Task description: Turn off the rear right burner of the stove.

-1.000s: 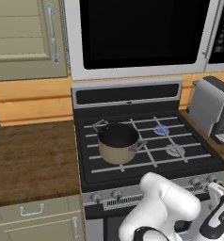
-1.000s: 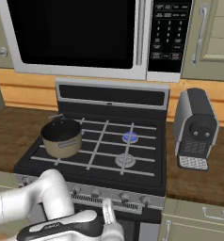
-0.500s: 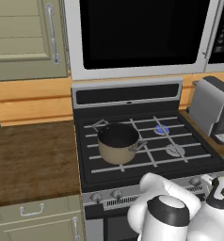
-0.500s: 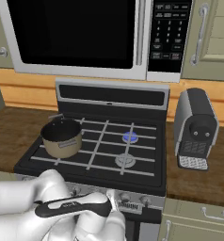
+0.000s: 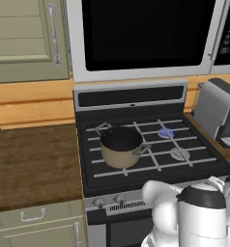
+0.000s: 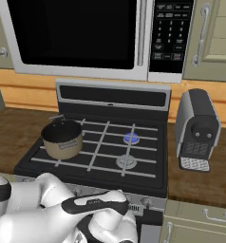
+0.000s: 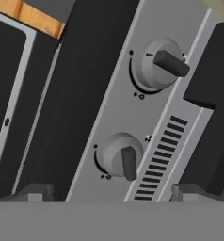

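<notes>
Gripper point(image 7: 111, 193) jaws apart, close before stove point(image 7: 109, 108) knob point(image 7: 119, 154), untouched

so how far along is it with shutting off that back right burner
Nothing is finished: the small round rear right burner shows a blue flame ring on the black gas stove. In hand: the two-finger gripper sits open at the silver knob strip, fingertips still short of a round grey knob, not touching. Left: close on the right knob and turn it.

The pot point(image 5: 121, 145) sits on the stove point(image 5: 150, 166), left of the rear right burner point(image 5: 166, 132).
</notes>
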